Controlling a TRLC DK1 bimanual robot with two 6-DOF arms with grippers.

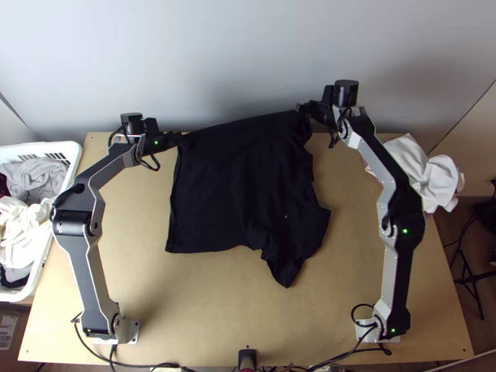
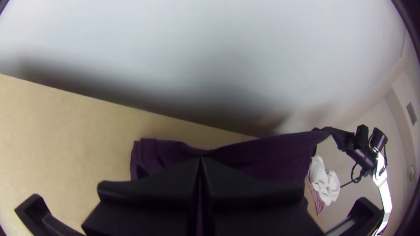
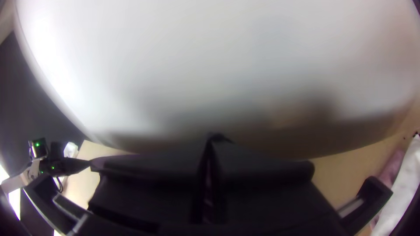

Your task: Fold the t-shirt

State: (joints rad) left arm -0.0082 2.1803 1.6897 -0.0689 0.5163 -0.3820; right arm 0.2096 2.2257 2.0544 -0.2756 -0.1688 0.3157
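Both your hands are on the t-shirt (image 1: 214, 192). Your left hand (image 1: 178, 135) has its fingers closed on one end of the far edge; in its wrist view the tips (image 2: 200, 161) meet right at the dark fabric. Your right hand (image 1: 301, 108) is pinched on the other end, out past the far edge of the tabletop (image 1: 353, 266), in front of the pale wall (image 1: 235, 56).

You've got the cloth's far edge strung between the two hands, slanting up toward the right one in the top view. The rest runs down onto the middle of the tabletop: fairly smooth on the left side, loose and rumpled on the right, with a bunched point toward the near edge. A short bit of fabric sits beyond your left hand's grip.

Around you: white cloth (image 1: 428, 173) heaped at the far right corner, pink cloth (image 2: 315, 199) next to it. White basket (image 1: 73, 155) off the left side, with grey clothes (image 1: 34, 177) and white clothes (image 1: 22, 226) in it.
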